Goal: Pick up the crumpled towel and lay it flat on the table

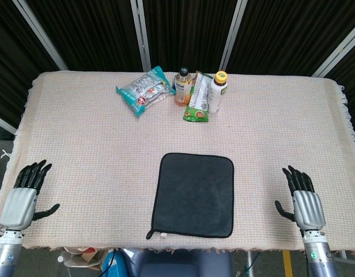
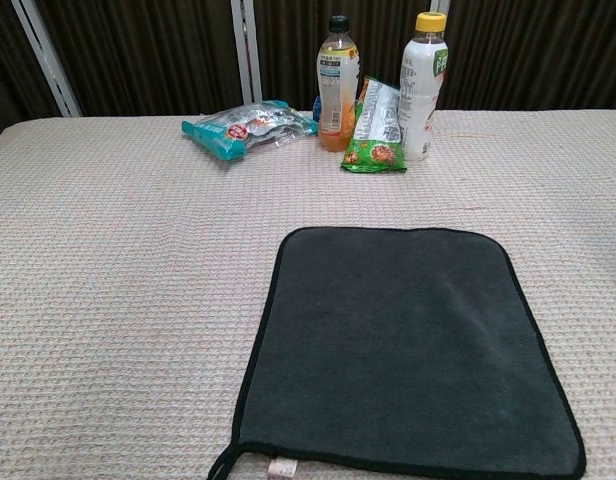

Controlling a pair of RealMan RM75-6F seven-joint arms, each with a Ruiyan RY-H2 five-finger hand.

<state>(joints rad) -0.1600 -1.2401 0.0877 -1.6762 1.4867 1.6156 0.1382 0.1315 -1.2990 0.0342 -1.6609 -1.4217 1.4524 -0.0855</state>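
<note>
The dark grey towel (image 1: 193,194) lies spread flat on the table near its front edge, with a small loop and tag at its front left corner; the chest view shows the towel (image 2: 398,340) smooth and square. My left hand (image 1: 23,196) hovers at the table's front left corner, fingers apart and empty. Far to the right of the towel, my right hand (image 1: 304,202) is at the front right edge, fingers spread, holding nothing. Neither hand shows in the chest view.
At the back of the table stand an orange drink bottle (image 1: 182,86), a white bottle with a yellow cap (image 1: 219,91), a green snack packet (image 1: 199,105) and a teal snack bag (image 1: 145,90). A woven beige cloth (image 1: 79,144) covers the table.
</note>
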